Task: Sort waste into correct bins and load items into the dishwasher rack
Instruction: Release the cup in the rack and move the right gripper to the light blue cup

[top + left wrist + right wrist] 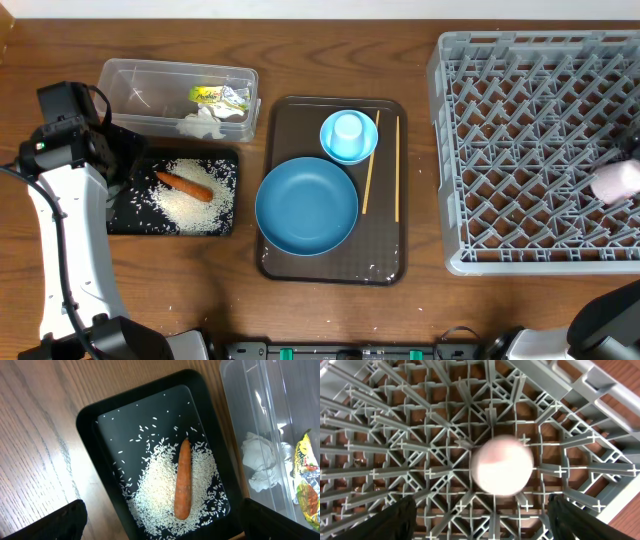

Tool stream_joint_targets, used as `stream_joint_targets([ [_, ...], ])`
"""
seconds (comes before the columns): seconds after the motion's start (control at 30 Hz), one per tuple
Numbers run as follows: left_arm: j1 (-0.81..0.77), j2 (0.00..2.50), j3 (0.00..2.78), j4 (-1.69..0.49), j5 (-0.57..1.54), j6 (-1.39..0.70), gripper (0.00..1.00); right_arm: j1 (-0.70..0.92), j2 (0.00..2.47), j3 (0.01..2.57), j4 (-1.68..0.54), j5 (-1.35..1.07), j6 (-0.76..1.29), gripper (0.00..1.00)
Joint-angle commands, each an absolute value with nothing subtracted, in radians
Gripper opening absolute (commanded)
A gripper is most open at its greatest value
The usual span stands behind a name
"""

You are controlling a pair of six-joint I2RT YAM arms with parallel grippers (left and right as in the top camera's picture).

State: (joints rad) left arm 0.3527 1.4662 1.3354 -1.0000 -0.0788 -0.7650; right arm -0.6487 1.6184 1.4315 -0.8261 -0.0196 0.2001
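Left arm [70, 250]: long white link, smooth shell, with black joint housings at both ends. A thin black cable [52, 215] runs across the white link. Black wrist block [68, 108] at the far end. Left jaws: two matte black fingers [62, 522] with blunt edges. Right arm [612, 318]: a black section and a white section show, near right. Right jaws: matching black fingers [397, 522].

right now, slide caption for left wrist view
Orange carrot on white rice in shallow black tray, beside clear plastic tub holding crumpled paper.
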Motion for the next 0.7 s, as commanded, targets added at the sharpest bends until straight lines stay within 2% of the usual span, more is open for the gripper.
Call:
stream_joint_targets([
  [0.0, 0.357, 1.474, 1.336, -1.006, -0.091, -0.763, 0.98, -0.653, 1.614, 1.445, -0.833, -0.051, 0.193, 0.82],
  [0.13, 0.357, 1.474, 1.336, -1.006, -0.091, -0.763, 0.98, -0.653, 1.597, 1.445, -0.842, -0.17, 0.193, 0.84],
  [0.33, 0.357, 1.474, 1.336, -1.006, -0.091, -0.763, 0.98, -0.61, 1.517, 1.445, -0.849, -0.515, 0.183, 0.85],
  [0.4, 0.357, 1.474, 1.336, -1.006, -0.091, -0.763, 0.98, -0.557, 1.482, 1.445, -0.849, -0.593, 0.153, 0.85],
  [0.5, 0.357, 1.474, 1.336, -1.006, -0.091, -0.763, 0.98, -0.437, 1.432, 1.445, -0.849, -0.588, 0.133, 0.85],
  [0.67, 0.357, 1.474, 1.336, -1.006, -0.091, -0.763, 0.98, -0.171, 1.415, 1.444, -0.8, -0.47, 0.147, 0.86],
])
